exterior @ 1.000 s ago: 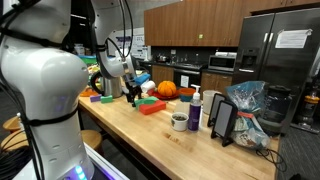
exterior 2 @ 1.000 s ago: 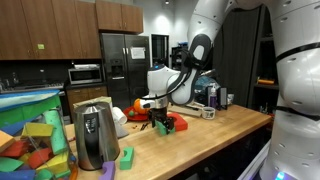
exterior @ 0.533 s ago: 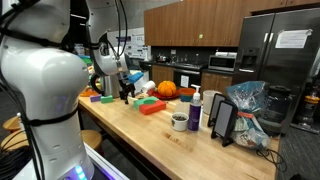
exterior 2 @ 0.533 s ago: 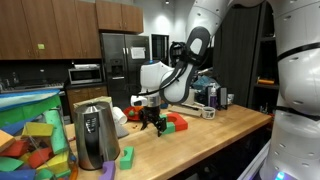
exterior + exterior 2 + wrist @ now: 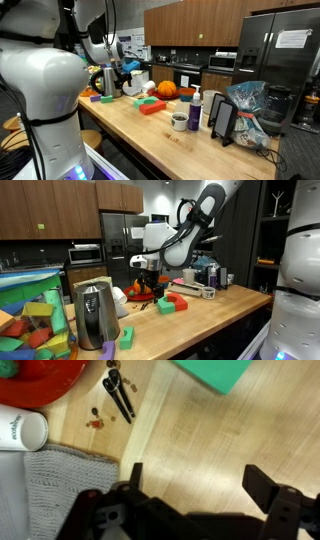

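My gripper (image 5: pixel 198 482) is open with only bare wooden countertop (image 5: pixel 200 430) showing between its fingers. It hangs well above the counter in both exterior views (image 5: pixel 124 70) (image 5: pixel 150 273). Below and ahead of it lies a green block (image 5: pixel 212 372), which sits beside a red block (image 5: pixel 152 107) (image 5: pixel 179 304). A red dish (image 5: pixel 40 380), a small black object (image 5: pixel 118 396), a white cylinder (image 5: pixel 20 430) and a grey cloth (image 5: pixel 60 490) lie to the left in the wrist view.
An orange pumpkin-shaped object (image 5: pixel 167 89), a purple-and-white bottle (image 5: pixel 195 108), a small cup (image 5: pixel 179 122), a dark stand (image 5: pixel 222 120) and a bag (image 5: pixel 248 108) stand along the counter. A steel kettle (image 5: pixel 95 315) and colourful blocks (image 5: pixel 30 320) sit near one end.
The gripper has lifted from just above the counter near the red and green blocks and swung away from them. Nothing on the counter has moved.
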### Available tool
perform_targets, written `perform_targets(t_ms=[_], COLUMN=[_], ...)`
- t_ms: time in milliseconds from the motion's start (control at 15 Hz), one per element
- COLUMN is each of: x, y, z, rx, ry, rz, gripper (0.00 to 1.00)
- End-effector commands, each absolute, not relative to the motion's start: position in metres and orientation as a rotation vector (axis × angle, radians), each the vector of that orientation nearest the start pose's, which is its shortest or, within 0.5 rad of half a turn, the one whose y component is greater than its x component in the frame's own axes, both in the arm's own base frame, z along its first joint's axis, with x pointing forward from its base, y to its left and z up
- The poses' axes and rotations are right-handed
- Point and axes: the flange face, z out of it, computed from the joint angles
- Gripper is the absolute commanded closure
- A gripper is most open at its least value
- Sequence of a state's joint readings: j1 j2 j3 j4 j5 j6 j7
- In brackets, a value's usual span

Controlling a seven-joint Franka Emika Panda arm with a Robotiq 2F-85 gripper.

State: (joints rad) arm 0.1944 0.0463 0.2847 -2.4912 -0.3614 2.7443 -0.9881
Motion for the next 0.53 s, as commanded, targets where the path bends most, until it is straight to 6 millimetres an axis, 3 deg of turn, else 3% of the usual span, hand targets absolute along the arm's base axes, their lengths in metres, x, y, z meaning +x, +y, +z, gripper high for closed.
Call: perform_targets(t_ms=[0,200,467], x=[0.405,0.402,0.398], y=[0.223,0.208,0.174], z=[0.327,0.346,0.363], rx=[1.874,1.933,2.024], ry=[2.196,2.115,2.003], rz=[0.297,0.328,0.369], gripper=[0.00,0.00,0.00])
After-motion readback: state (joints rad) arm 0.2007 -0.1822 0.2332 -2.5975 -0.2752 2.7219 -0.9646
